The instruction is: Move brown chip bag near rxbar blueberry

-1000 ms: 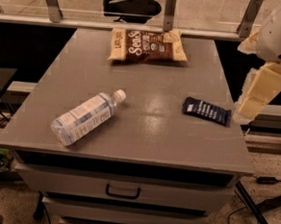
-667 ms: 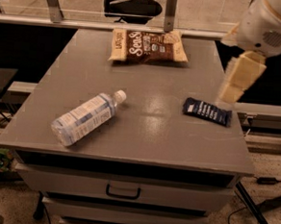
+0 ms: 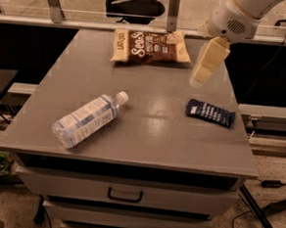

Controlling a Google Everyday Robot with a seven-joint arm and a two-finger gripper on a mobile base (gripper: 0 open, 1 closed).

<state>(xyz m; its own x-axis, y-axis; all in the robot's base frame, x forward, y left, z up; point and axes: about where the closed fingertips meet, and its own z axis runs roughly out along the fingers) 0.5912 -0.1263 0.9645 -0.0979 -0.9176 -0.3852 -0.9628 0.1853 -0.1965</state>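
The crinkly brown chip bag with cream ends (image 3: 150,48) lies flat at the far edge of the grey table (image 3: 146,136). The small navy rxbar blueberry wrapper (image 3: 210,113) sits well apart, near the right edge. The cream gripper (image 3: 199,78) hovers between them, honestly can't tell if it's clenched or released.
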